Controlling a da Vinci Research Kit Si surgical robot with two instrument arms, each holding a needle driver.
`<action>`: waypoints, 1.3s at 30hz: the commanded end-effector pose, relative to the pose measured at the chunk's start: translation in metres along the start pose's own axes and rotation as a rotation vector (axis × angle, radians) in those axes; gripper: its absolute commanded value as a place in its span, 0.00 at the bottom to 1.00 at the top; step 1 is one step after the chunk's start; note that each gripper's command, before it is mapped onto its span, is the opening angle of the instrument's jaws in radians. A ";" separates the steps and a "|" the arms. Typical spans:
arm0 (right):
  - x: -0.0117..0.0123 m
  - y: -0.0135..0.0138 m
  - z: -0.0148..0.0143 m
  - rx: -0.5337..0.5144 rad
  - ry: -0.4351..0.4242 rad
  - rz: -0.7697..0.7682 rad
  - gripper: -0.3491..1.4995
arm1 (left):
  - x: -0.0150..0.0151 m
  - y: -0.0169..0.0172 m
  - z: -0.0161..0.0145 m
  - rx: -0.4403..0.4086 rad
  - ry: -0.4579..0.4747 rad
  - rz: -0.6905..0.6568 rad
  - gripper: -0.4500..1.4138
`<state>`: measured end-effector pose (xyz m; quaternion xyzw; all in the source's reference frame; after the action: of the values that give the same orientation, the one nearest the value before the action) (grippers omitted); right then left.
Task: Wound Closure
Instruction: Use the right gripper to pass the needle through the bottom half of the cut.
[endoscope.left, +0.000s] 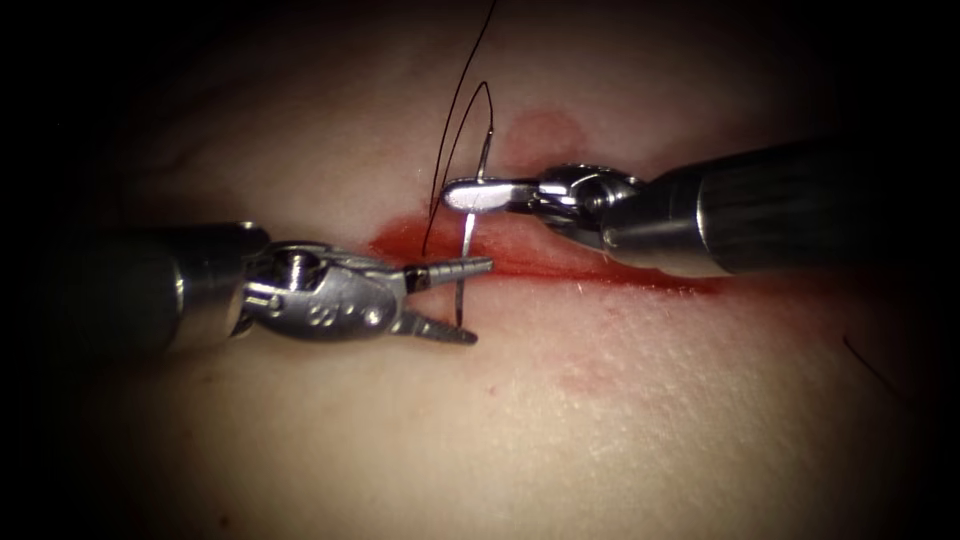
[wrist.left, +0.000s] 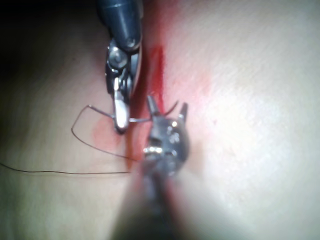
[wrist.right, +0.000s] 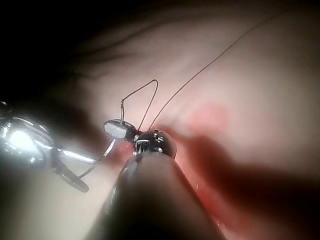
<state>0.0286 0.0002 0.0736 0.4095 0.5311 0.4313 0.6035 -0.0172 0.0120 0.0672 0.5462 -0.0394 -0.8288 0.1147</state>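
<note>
- My right gripper (endoscope.left: 480, 194) is clamped on the needle (endoscope.left: 470, 240), grabbing it in the upper part of its curve, a bit below the end where the thread (endoscope.left: 455, 130) joins on. Jaws fully closed, flat across the wire.
- My left gripper (endoscope.left: 470, 300) is spread open with nothing in it. One jaw sits just above the lower stretch of the needle, the other just below, so the needle runs down between them. I can't tell if either jaw is actually touching it.
- The needle stands nearly upright over the cut (endoscope.left: 540, 268). Its lower tip is in the air above the tissue (endoscope.left: 600, 420), beside my lower left jaw.
- Thread loops up off the needle's tail, comes back down toward the red fluid (endoscope.left: 420, 240) at the left end of the cut, and another strand heads out of the top of the endoscope view.
- Tips, judging from this: if the left side takes over, it should bite square on the needle body, not on the point, and the right shouldn't let go until that hold is solid.
- Keep that loop clear of both sets of jaws, it's close enough to snag.
</note>
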 end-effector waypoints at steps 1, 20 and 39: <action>0.0000 0.0009 0.0006 -0.007 0.005 -0.004 0.00 | -0.0003 0.0003 0.0006 -0.006 0.009 -0.002 0.60; 0.0008 0.0024 0.0018 -0.316 0.024 -0.363 0.00 | -0.0038 0.0011 -0.0075 -0.005 -0.101 -0.410 0.30; 0.0006 0.0046 0.0040 -0.498 -0.078 -0.686 0.00 | -0.0107 0.0025 -0.0033 -0.079 -0.246 -0.614 0.08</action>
<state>0.0318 0.0021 0.0775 0.0631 0.4936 0.3035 0.8125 -0.0094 0.0125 0.0754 0.4222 0.1469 -0.8858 -0.1245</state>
